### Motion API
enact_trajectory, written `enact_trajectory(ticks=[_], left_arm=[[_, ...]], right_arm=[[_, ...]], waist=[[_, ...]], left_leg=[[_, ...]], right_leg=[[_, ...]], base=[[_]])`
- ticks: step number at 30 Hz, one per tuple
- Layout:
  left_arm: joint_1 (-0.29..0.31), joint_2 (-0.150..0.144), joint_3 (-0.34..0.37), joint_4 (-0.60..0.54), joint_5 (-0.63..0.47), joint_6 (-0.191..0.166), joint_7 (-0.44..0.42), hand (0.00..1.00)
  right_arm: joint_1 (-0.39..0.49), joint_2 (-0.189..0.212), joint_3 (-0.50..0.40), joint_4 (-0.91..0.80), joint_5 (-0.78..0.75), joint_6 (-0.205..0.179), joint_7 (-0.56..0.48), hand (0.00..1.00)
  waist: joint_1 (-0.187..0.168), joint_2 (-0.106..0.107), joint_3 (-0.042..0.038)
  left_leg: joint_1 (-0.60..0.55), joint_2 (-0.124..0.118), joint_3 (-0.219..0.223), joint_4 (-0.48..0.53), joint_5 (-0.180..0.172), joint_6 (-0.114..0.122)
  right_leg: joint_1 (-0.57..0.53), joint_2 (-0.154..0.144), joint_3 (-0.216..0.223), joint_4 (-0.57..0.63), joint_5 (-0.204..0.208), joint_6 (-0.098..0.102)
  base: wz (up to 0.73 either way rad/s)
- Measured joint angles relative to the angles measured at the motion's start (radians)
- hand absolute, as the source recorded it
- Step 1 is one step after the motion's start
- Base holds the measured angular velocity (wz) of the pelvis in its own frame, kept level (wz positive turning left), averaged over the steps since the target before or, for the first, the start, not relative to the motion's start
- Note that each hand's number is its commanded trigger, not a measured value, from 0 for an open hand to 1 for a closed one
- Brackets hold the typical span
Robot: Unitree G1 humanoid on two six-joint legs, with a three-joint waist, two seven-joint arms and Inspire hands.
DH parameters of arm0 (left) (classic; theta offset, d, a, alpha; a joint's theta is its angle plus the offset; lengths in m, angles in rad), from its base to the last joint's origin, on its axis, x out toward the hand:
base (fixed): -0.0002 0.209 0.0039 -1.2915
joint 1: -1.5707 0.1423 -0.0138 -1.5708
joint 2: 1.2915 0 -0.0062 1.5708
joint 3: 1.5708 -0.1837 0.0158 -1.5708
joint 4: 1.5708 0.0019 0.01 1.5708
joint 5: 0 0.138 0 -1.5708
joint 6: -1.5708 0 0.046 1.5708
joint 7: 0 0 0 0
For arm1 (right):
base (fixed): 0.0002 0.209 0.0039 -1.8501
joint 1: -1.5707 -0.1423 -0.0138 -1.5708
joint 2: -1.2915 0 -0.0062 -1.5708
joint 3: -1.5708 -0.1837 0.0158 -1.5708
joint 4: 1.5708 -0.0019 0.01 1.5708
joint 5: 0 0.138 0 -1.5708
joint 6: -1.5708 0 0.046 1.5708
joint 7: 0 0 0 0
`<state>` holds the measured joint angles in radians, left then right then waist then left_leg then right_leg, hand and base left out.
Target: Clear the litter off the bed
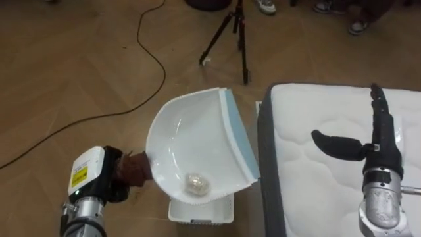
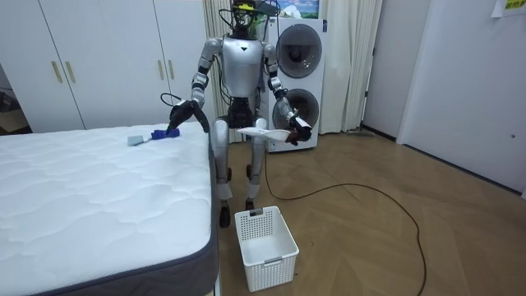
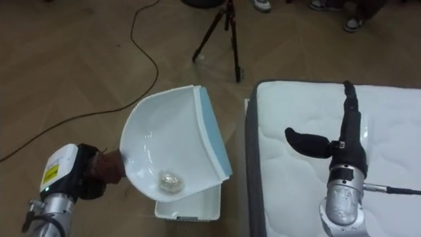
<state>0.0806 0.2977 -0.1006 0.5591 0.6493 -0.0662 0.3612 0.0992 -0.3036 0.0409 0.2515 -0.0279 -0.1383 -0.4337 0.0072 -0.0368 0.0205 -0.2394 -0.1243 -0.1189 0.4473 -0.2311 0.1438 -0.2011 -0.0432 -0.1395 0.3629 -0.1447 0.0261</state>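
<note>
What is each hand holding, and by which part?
The left hand grips the white dustpan by its brown handle; the right hand, open over the mattress, holds nothing.

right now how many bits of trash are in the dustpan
1: a crumpled ball lies low in the white dustpan, held by the left hand above the basket. Others may be hidden.

The dustpan [image 1: 191,141] in mid-frame is white with a pale blue lip and a reddish-brown handle. The crumpled ball [image 1: 196,184] in it is off-white. The basket [image 1: 200,212] at the bottom edge is white latticework. The mattress [image 1: 316,105] at right is white, quilted in wavy lines, with a dark grey side. The left hand [image 1: 118,179] and right hand [image 1: 380,148] are black. The floor [image 1: 66,66] is brown wood, and the tripod [image 1: 231,33] at the top is black.
</note>
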Motion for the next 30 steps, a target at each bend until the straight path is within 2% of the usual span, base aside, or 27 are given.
enact_trajectory(ticks=[2,4,6,8,10,14,16,18,20,22,23,24,25,27,28,30], left_arm=[[-0.007,0.012,0.0,0.024,-0.001,0.004,-0.002,1.0],[-0.02,0.031,-0.001,0.051,0.0,0.012,-0.006,1.0],[-0.034,0.043,-0.002,0.083,-0.001,0.015,-0.005,1.0],[-0.042,0.05,-0.003,0.125,0.002,0.02,-0.003,1.0],[-0.046,0.057,-0.004,0.137,0.0,0.024,0.001,1.0],[-0.065,0.081,-0.021,0.152,0.0,0.03,0.001,1.0],[-0.09,0.106,-0.047,0.163,-0.001,0.03,-0.001,1.0],[-0.119,0.131,-0.066,0.174,0.002,0.03,-0.006,1.0],[-0.152,0.156,-0.071,0.193,-0.001,0.022,-0.018,1.0],[-0.176,0.204,-0.084,0.221,-0.002,0.026,-0.024,1.0],[-0.178,0.217,-0.091,0.222,-0.004,0.03,-0.026,1.0],[-0.185,0.235,-0.108,0.222,-0.01,0.039,-0.035,1.0],[-0.195,0.244,-0.121,0.225,-0.01,0.046,-0.049,1.0],[-0.198,0.26,-0.148,0.234,-0.026,0.052,-0.07,1.0],[-0.201,0.274,-0.17,0.248,-0.039,0.053,-0.088,1.0],[-0.23,0.301,-0.208,0.275,-0.046,0.066,-0.117,1.0]], right_arm=[[-0.003,-0.002,0.01,0.006,-0.013,0.002,0.0,0.0],[-0.01,-0.001,0.028,0.037,-0.016,0.002,0.013,0.0],[-0.013,-0.001,0.037,0.057,-0.015,0.001,0.024,0.0],[-0.026,-0.002,0.056,0.098,-0.018,-0.014,0.031,0.0],[-0.042,-0.002,0.063,0.153,-0.029,-0.017,0.03,0.0],[-0.052,-0.002,0.068,0.21,-0.091,-0.022,0.031,0.0],[-0.054,-0.003,0.071,0.229,-0.097,-0.022,0.031,0.0],[-0.055,-0.007,0.074,0.227,-0.102,-0.023,0.031,0.0],[-0.058,-0.011,0.073,0.228,-0.113,-0.024,0.031,0.0],[-0.061,-0.021,0.073,0.225,-0.171,-0.025,0.032,0.0],[-0.061,-0.026,0.073,0.224,-0.179,-0.025,0.032,0.0],[-0.059,-0.042,0.074,0.225,-0.18,-0.025,0.032,0.0],[-0.056,-0.062,0.078,0.225,-0.178,-0.025,0.033,0.0],[-0.055,-0.076,0.088,0.224,-0.176,-0.023,0.036,0.0],[-0.056,-0.085,0.103,0.221,-0.177,-0.023,0.041,0.0],[-0.058,-0.087,0.111,0.219,-0.185,-0.021,0.046,0.0]], waist=[[0.007,0.004,0.0007],[0.003,0.007,0.0025],[0.006,0.009,0.004],[-0.002,0.018,0.009],[-0.002,0.035,0.017],[-0.01,0.055,0.0205],[-0.031,0.08,0.0184],[-0.045,0.096,0.0192],[-0.067,0.123,0.0183],[-0.091,0.159,0.018],[-0.095,0.168,0.0176],[-0.109,0.187,0.0163],[-0.109,0.209,0.017],[-0.106,0.233,0.0164],[-0.114,0.25,0.0152],[-0.128,0.271,0.0179]], left_leg=[[-0.015,0.001,-0.001,0.022,-0.009,0.001],[-0.041,0.001,-0.006,0.081,-0.041,-0.003],[-0.052,-0.003,-0.008,0.111,-0.059,-0.005],[-0.054,-0.011,-0.008,0.123,-0.065,-0.007],[-0.086,-0.016,-0.008,0.139,-0.069,-0.007],[-0.147,-0.03,-0.007,0.147,-0.059,-0.005],[-0.188,-0.032,-0.007,0.155,-0.055,-0.009],[-0.209,-0.032,0.005,0.157,-0.052,-0.011],[-0.222,-0.033,0.005,0.157,-0.049,-0.012],[-0.224,-0.036,0.012,0.147,-0.046,-0.012],[-0.223,-0.039,0.014,0.143,-0.044,-0.011],[-0.22,-0.044,0.023,0.13,-0.038,-0.009],[-0.214,-0.043,0.043,0.117,-0.034,-0.006],[-0.203,-0.044,0.066,0.093,-0.028,-0.002],[-0.201,-0.044,0.078,0.084,-0.026,-0.001],[-0.204,-0.045,0.095,0.078,-0.025,0.0]], right_leg=[[-0.015,0.002,0.001,0.015,-0.006,0.0],[-0.04,0.003,-0.002,0.075,-0.038,-0.003],[-0.056,-0.001,0.0,0.118,-0.064,-0.002],[-0.061,-0.009,0.0,0.144,-0.082,-0.002],[-0.098,-0.015,0.002,0.175,-0.09,-0.001],[-0.172,-0.036,0.002,0.217,-0.105,-0.003],[-0.209,-0.049,-0.02,0.241,-0.111,-0.009],[-0.234,-0.059,-0.025,0.258,-0.119,-0.009],[-0.245,-0.06,-0.024,0.262,-0.121,-0.01],[-0.255,-0.063,-0.011,0.271,-0.128,-0.009],[-0.26,-0.065,-0.005,0.276,-0.131,-0.007],[-0.264,-0.072,0.005,0.279,-0.136,-0.005],[-0.265,-0.078,0.011,0.279,-0.139,-0.003],[-0.274,-0.082,0.033,0.282,-0.141,0.0],[-0.281,-0.094,0.03,0.287,-0.143,0.001],[-0.297,-0.096,0.034,0.303,-0.146,0.0]], base=[[-0.03],[0.07],[0.08],[0.08],[0.02],[0.07],[0.24],[0.19],[0.19],[0.02],[-0.03],[0.0],[-0.03],[-0.24],[-0.25],[-0.08]])
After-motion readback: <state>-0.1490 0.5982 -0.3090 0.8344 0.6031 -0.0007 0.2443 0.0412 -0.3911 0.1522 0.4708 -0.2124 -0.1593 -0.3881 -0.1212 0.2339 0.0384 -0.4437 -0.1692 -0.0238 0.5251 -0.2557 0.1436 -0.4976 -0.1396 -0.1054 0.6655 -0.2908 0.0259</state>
